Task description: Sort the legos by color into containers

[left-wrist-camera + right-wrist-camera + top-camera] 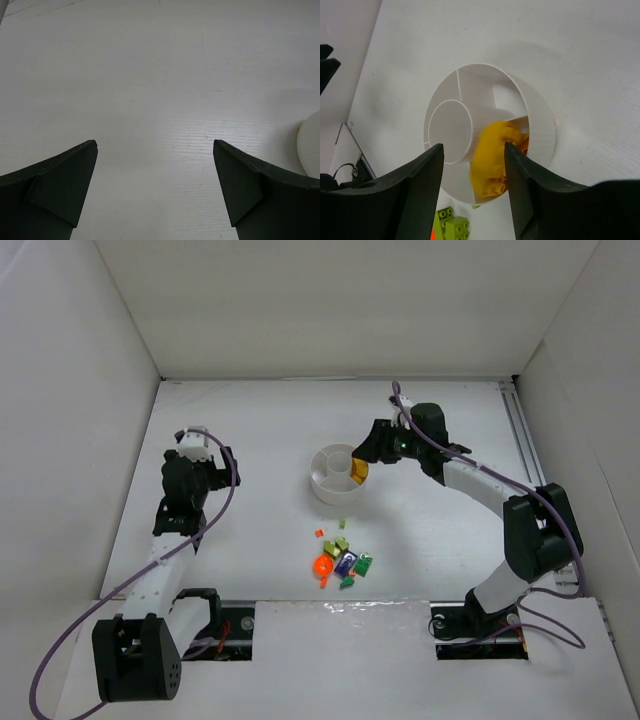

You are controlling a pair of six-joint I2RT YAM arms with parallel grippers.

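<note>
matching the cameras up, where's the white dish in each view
top external: white dish just right of centre, under the right tool
left wrist: only a white curve at the right edge, probably its rim
right wrist: fills the centre
shared landmark: yellow legos in one wedge

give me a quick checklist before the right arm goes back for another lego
1. Right end effector open: ok, jaws apart above the dish.
2. Yellow lego settled in its wedge: cannot tell, it is blurred.
3. Dish upright on the table: ok.
4. All bricks sorted: not ok, loose legos lie clustered on the table on the dish's near side.
5. Left end effector open, over bare table: ok.
</note>
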